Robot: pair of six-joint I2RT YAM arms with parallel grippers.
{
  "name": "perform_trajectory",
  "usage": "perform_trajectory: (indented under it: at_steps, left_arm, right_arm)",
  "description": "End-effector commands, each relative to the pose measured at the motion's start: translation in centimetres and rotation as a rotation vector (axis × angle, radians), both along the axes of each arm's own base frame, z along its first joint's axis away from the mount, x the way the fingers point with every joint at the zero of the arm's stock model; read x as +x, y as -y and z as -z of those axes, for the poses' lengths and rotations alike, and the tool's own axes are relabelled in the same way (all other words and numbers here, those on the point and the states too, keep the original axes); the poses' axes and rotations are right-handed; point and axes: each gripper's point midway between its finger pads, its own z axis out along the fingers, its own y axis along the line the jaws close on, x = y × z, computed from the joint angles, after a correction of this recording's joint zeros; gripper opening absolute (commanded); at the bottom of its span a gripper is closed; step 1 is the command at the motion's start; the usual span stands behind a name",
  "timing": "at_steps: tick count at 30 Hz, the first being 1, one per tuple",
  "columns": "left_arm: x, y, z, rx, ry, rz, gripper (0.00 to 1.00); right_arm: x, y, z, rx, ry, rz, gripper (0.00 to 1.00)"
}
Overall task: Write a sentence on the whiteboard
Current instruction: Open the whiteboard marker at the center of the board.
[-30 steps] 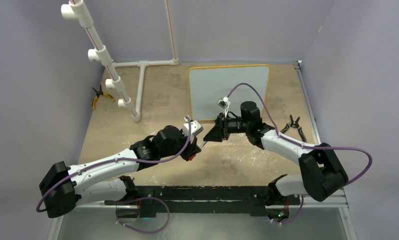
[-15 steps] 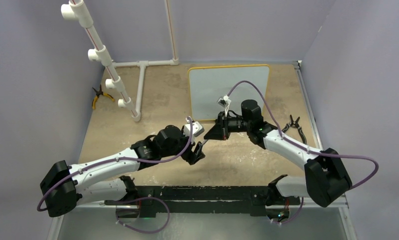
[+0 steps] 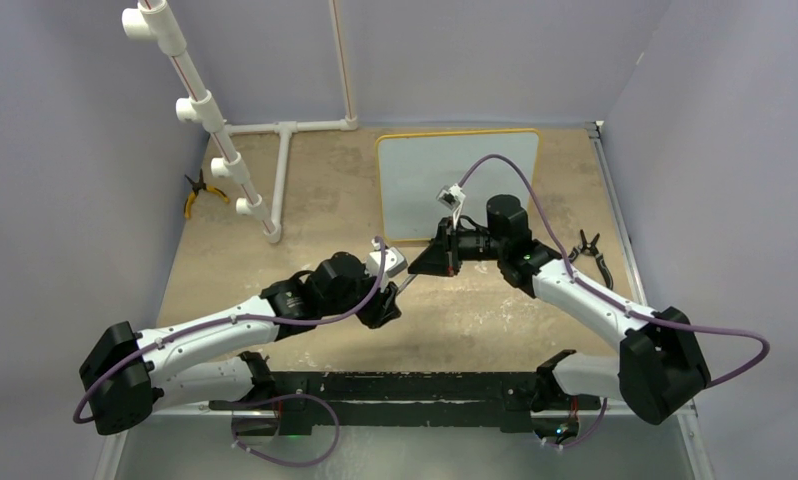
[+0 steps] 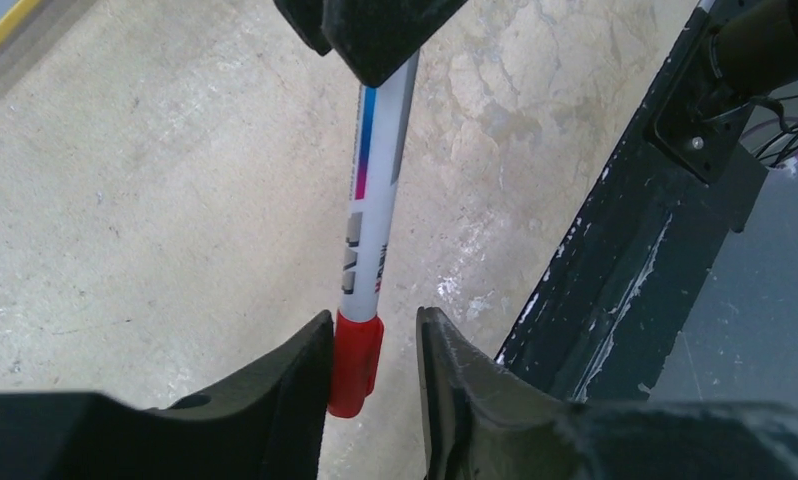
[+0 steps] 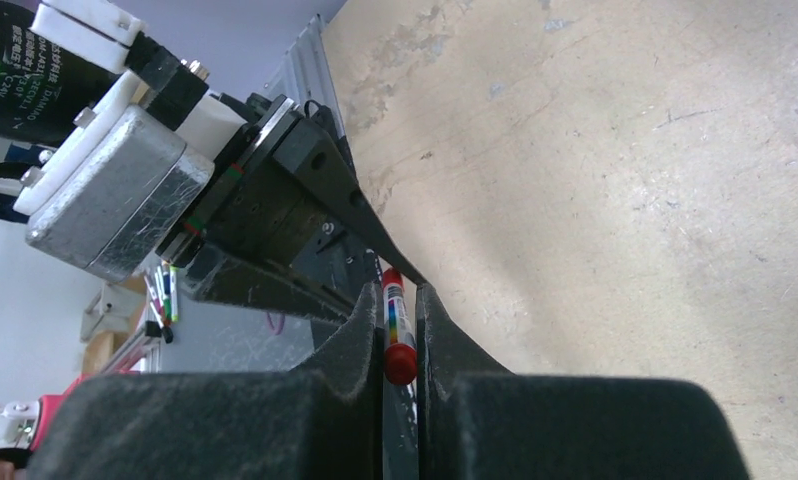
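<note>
Whiteboard [image 3: 415,175]: lies flat on the table [image 3: 305,200] at far centre, yellow frame facing up. I see nothing written on it from the top view.
Marker [image 4: 375,200]: hangs in the air between my two arms, above bare table and short of the board's near edge.
Right gripper [image 5: 399,295]: pressed together on the marker's barrel. The right wrist view shows both fingers tight against it, and a red end pokes out toward the camera.
Left gripper [image 4: 373,325]: spread around the red cap [image 4: 355,360], not clamped. One finger is at the cap, and there is a clear gap on the other side.
Why held like this: I judge this is the uncapping step. The right side anchors the barrel so the left can close on the cap and pull it straight off.
Board vs right gripper: the board's near edge sits just beyond the gripper, so the reach to the writing face is short.
Board vs left gripper: the board is farther off, beyond it and to its right. Only a sliver of yellow frame shows at the corner of the left wrist view.
Task stage: early, by my read. The cap is on and the pen is off the board.
Risk: if the left closes off-centre, the cap may twist the barrel in the right grip.
</note>
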Motion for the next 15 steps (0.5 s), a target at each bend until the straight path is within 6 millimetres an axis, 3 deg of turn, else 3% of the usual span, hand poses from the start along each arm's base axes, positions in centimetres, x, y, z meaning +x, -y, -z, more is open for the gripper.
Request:
perform_trajectory:
  at_steps: [1, 4, 6, 12, 15]
  left_arm:
    - [-0.6, 0.9, -2.1, -0.039, 0.006, 0.052, 0.23]
    - [-1.0, 0.7, -2.2, -0.016, 0.011, 0.089, 0.00]
    - [-1.2, 0.5, -2.3, 0.003, 0.022, 0.121, 0.00]
    - [-1.5, 0.6, -2.4, 0.077, 0.081, 0.251, 0.00]
    - [-1.4, 0.9, -1.8, 0.121, 0.099, 0.312, 0.00]
  right_arm:
    - [0.0, -0.1, -2.5, 0.029, 0.048, -0.016, 0.00]
    - [-0.3, 0.0, -2.5, 0.017, 0.039, -0.018, 0.00]
    - [-0.3, 0.2, -2.3, -0.005, 0.035, -0.016, 0.00]
    - [0.0, 0.8, -1.1, -0.091, 0.028, -0.010, 0.46]
    - [-0.6, 0.9, -0.3, -0.119, -0.003, -0.043, 0.55]
